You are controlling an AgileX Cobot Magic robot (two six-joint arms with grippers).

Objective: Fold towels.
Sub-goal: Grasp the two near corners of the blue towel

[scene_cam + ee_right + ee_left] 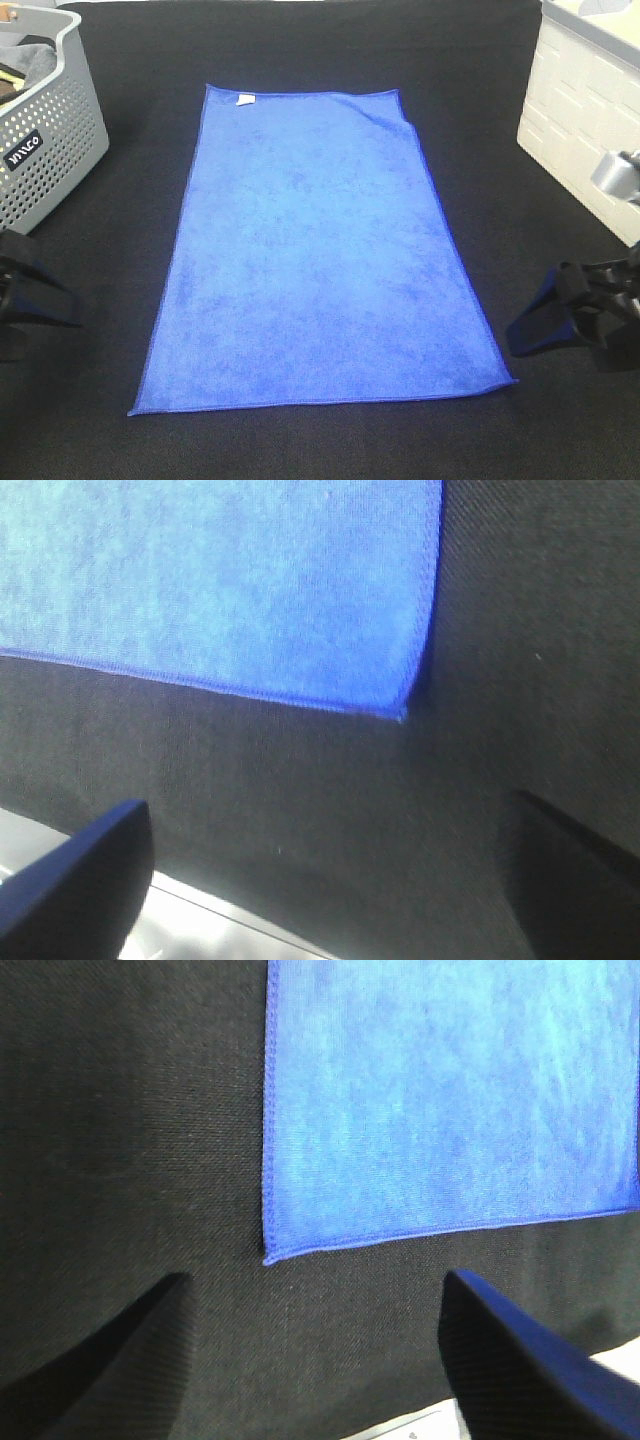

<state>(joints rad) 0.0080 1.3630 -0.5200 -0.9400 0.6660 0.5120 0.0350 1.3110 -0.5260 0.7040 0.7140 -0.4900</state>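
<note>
All fingers (520,1360) wide apart (clear of towel (320,250))

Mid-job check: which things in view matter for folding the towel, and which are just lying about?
For the job:
blue towel, spread flat
left gripper, open, at a near corner
right gripper, open, at the other near corner

Lying about:
grey basket, cloth inside
white box

Tabletop (300,445) is covered in black fabric. A blue towel (320,260) lies flat at centre. A grey basket (55,140) stands at the far left.
</note>
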